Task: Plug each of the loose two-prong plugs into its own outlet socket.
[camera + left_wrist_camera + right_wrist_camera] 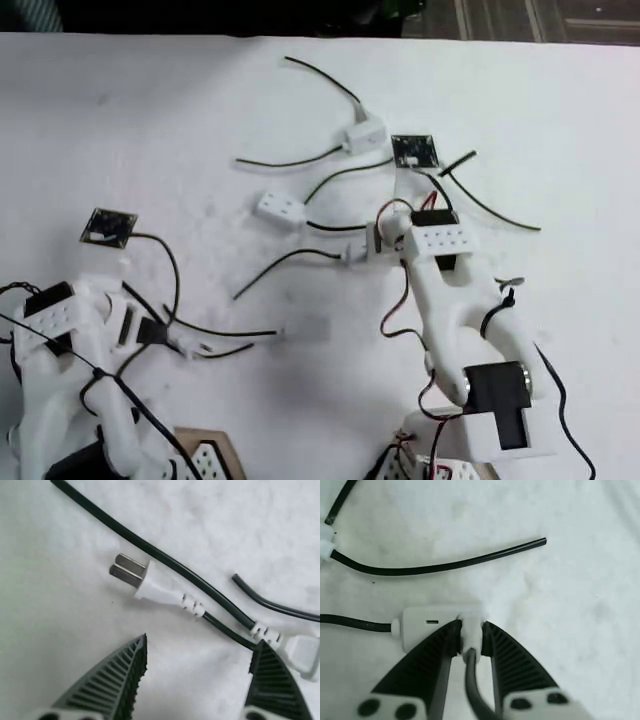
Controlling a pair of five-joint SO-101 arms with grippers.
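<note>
A loose white two-prong plug [152, 582] lies flat on the white table, prongs bare, just ahead of my open left gripper [200, 660]. A second white plug [300, 652] lies beside one left fingertip [265, 662]. In the high view the left gripper [140, 330] sits low on the left, with plugs [205, 348] to its right. My right gripper [470, 625] is shut on a white plug [471, 636], which is pressed against a white outlet socket [422, 626]. From above, this pair [360, 252] sits mid-table.
Two more white outlet blocks [281, 208] [363, 137] lie farther back with black cords trailing. Dark square boards [413, 150] [108, 226] are mounted on my arms. A loose black cord [445, 566] curves past the right gripper. The table's far left is bare.
</note>
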